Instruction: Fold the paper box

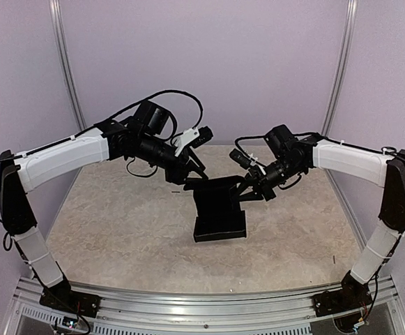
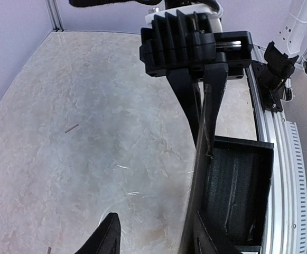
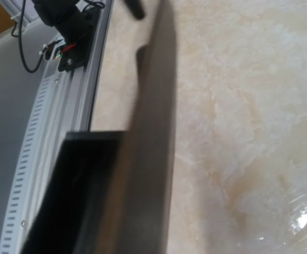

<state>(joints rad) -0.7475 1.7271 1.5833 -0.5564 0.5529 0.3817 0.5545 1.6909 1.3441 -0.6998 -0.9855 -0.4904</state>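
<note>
Because the overhead camera sits behind the arms, the nearest thing I see is the ribbed aluminium rail (image 1: 209,310) that carries both bases. Beyond it lies the table (image 1: 111,230), a matte beige surface veined like marble. Above its middle hangs the paper box (image 1: 219,213), made of thin matte black card. It has the shape of a shallow rectangular tray with low upright walls. A flat flap stands up at the tray's far end, and both wrist cameras show it edge-on as a thin dark blade.

The right gripper (image 1: 246,192) has its ribbed black fingers pinched tight on that flap from the right. The left gripper (image 1: 192,174) hangs over the box's far left corner with its jaws spread wide and nothing in them. One of its tapered fingers (image 2: 107,238) is well clear of the flap. The other is close against the card, though I cannot tell whether it touches. Smooth lilac wall panels (image 1: 202,70) close off the back.
</note>
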